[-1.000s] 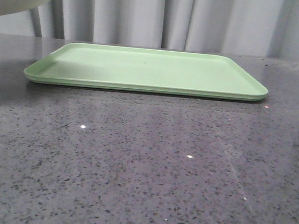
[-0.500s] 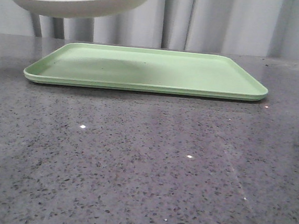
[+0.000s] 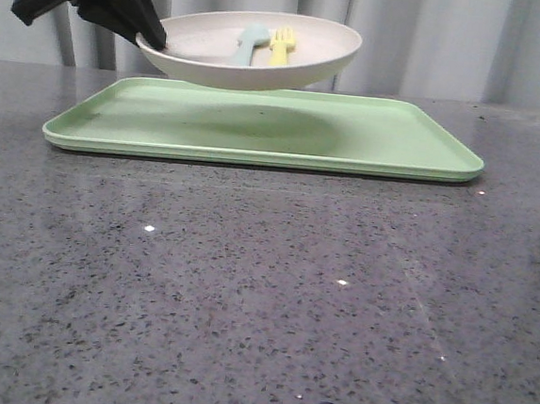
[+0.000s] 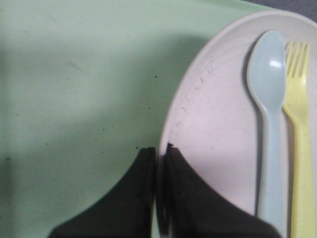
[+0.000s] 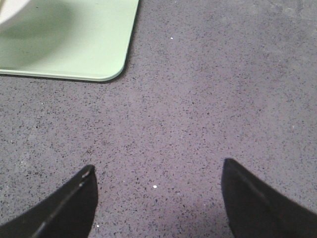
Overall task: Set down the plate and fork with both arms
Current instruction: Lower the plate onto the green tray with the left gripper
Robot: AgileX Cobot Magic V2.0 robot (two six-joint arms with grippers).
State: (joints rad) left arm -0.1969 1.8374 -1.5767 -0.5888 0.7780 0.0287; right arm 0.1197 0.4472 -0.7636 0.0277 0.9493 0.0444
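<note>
Plate has swung in over tray centre, left gripper pinching its 9 o'clock rim, fork and spoon loose inside—tilt could spill them; right gripper agape, idle.

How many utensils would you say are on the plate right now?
2: a spoon and a fork, side by side on the plate, spoon nearer the left end effector. None looks hidden.

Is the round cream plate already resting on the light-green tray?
No, the round cream plate hangs above the light-green tray, casting a shadow.
</note>
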